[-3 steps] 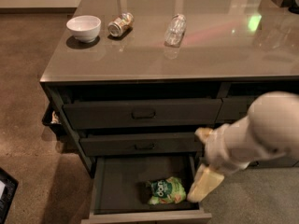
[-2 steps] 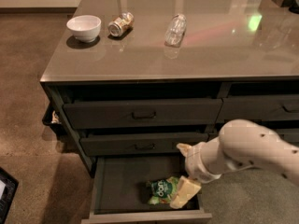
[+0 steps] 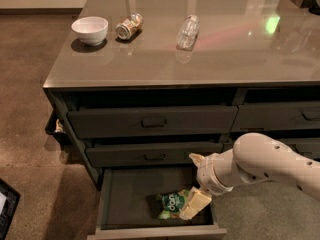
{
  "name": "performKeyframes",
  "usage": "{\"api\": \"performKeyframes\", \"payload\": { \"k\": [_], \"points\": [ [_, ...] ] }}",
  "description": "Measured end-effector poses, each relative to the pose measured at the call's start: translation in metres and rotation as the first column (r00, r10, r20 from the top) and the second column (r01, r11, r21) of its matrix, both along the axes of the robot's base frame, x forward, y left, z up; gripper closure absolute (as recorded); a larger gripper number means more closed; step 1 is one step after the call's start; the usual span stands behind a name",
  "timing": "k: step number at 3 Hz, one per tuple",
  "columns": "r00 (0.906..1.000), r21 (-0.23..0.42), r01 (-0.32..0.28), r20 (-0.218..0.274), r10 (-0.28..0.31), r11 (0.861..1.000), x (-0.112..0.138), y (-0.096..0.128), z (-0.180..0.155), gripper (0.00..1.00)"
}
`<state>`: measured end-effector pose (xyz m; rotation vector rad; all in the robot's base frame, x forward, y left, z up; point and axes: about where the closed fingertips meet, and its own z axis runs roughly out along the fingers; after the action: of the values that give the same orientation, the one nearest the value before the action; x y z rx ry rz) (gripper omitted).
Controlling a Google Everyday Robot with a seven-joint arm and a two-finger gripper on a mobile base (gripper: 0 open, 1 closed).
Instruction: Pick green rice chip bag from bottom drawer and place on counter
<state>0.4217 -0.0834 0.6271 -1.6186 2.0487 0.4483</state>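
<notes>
The green rice chip bag point(image 3: 173, 204) lies inside the open bottom drawer point(image 3: 125, 204), right of its middle. My gripper point(image 3: 194, 204) reaches down into the drawer from the right on its white arm point(image 3: 255, 164) and touches the bag's right side, covering part of it. The counter point(image 3: 200, 49) tops the cabinet above.
On the counter's left part stand a white bowl point(image 3: 90, 29), a tin can point(image 3: 129, 26) on its side and a clear plastic bottle point(image 3: 187, 31) on its side. Two shut handled drawers point(image 3: 152, 121) sit above the open one. A dark object point(image 3: 6, 206) lies on the floor at lower left.
My arm has swung left and down, bringing the gripper from the drawer's right edge onto the bag's right side. The bag has not visibly moved.
</notes>
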Motion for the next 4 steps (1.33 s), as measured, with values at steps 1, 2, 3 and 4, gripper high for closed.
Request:
{"api": "performKeyframes", "payload": {
  "k": [1,2,3,4],
  "points": [
    [1.0000,-0.020,0.000,-0.009,0.000,1.000,0.005,-0.001,-0.007,0.00],
    [0.9993,-0.026,-0.024,0.028,0.025,0.999,0.032,-0.009,-0.036,0.00],
    [0.9961,-0.026,-0.065,0.058,0.067,0.998,0.065,-0.020,-0.098,0.00],
    [0.9922,-0.002,-0.098,0.077,0.098,0.995,0.090,-0.034,-0.164,0.00]
  ]
}}
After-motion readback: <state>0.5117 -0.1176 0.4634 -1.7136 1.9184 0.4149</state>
